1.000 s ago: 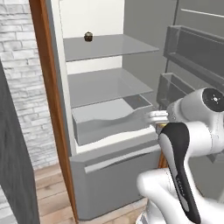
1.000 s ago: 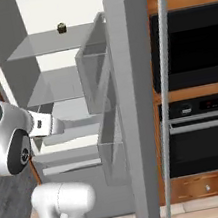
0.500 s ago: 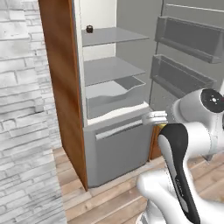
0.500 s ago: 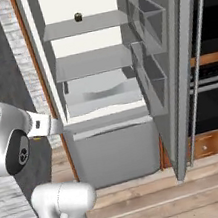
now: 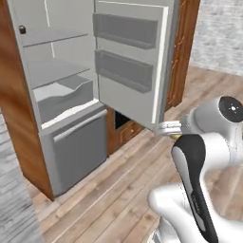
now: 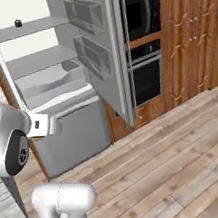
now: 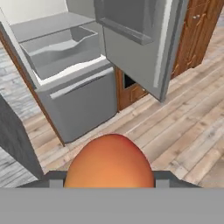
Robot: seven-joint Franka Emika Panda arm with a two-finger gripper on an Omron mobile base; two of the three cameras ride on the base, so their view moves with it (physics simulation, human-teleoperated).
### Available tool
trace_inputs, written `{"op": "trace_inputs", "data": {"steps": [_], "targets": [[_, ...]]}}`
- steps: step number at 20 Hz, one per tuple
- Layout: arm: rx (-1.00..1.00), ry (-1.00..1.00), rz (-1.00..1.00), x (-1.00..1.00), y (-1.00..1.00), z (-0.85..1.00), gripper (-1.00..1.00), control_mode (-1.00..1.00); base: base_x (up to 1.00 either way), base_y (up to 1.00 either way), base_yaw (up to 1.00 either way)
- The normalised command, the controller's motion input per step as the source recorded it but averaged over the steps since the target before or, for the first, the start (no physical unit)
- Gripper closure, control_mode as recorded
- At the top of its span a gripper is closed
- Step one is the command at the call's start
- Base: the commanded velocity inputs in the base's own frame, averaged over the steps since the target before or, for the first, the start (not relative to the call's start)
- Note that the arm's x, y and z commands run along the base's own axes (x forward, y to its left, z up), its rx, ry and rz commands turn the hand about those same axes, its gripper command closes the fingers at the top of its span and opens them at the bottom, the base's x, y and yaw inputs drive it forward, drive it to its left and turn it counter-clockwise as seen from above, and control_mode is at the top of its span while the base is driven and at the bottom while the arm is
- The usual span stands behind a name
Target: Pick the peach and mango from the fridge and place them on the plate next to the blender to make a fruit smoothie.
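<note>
An orange, egg-shaped mango (image 7: 109,162) with a reddish top sits between the two dark fingertips (image 7: 54,178) in the hand view. My gripper (image 7: 109,178) is shut on it. The hand (image 5: 167,127) hangs over the wooden floor, well back from the fridge (image 5: 71,142), and it also appears at the left of the right base view (image 6: 53,126). The fridge (image 6: 74,132) stands with its door (image 5: 128,61) swung wide, its grey shelves nearly bare and its grey drawer (image 7: 57,57) pulled out. The peach, plate and blender are out of view.
A small dark lump (image 6: 17,23) sits on the top fridge shelf. Right of the fridge are wooden cabinets with a built-in microwave (image 6: 142,11) and oven (image 6: 146,79). Wooden floor (image 6: 181,159) spreads out in front. A grey brick wall (image 5: 220,38) lies far right.
The whole picture has shifted: the base has backed away and turned, so the fridge now lies farther off and to the left. The gripper stays shut on the fruit.
</note>
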Motion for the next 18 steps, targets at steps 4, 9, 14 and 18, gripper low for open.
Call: {"op": "trace_inputs", "data": {"steps": [4, 9, 14, 18], "targets": [[0.0, 0.0, 0.0, 0.0, 0.0, 0.0, 1.0, 1.0, -1.0, 0.29, -0.71], [0.0, 0.0, 0.0, 0.0, 0.0, 0.0, 1.0, 1.0, -0.87, 0.2, -0.79], [0.0, 0.0, 0.0, 0.0, 0.0, 0.0, 1.0, 1.0, -0.63, 0.08, -0.85], [0.0, 0.0, 0.0, 0.0, 0.0, 0.0, 1.0, 1.0, -0.47, 0.0, -0.84]]}}
